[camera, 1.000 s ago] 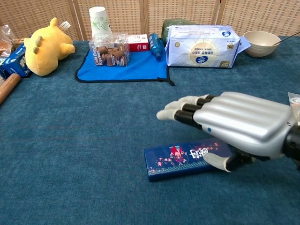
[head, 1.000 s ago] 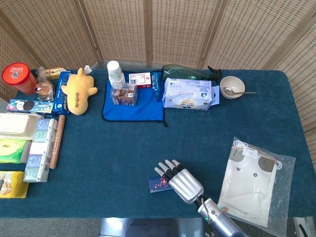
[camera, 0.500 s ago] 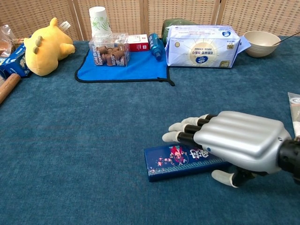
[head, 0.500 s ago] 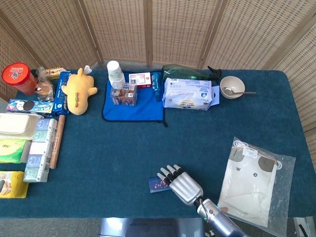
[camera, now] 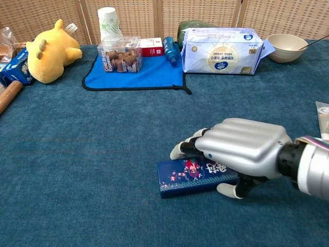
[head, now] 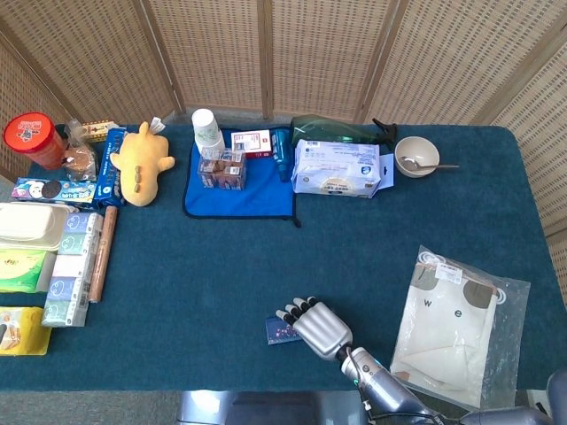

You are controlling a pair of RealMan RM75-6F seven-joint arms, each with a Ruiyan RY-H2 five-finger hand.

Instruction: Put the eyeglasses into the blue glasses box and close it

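The right hand (camera: 241,154) has come down lower and now grips the blue glasses box (camera: 194,176), fingers over the far edge, thumb near. The closed box lies on the worktop (camera: 103,154) under it.

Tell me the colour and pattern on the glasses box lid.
Dark blue glasses box with small red and white printed figures; clearest in the chest view.
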